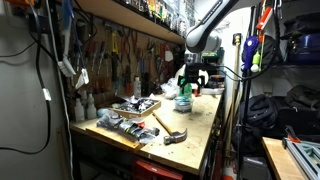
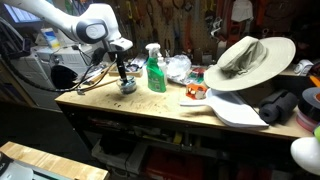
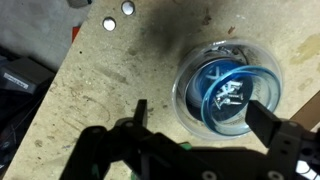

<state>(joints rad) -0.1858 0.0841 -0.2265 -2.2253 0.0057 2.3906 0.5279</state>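
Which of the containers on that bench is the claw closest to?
The small clear round dish with the blue ring inside: the gripper hangs open right above it. The green spray bottle stands upright farther along the bench.

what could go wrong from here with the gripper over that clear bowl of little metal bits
1. In the wrist view the open gripper hangs over the clear round bowl with a blue inside. One finger sits above its rim, so going down may strike the rim and tip out the small metal pieces.
2. The green spray bottle stands close beside the bowl in an exterior view. A sideways swing might knock it over.
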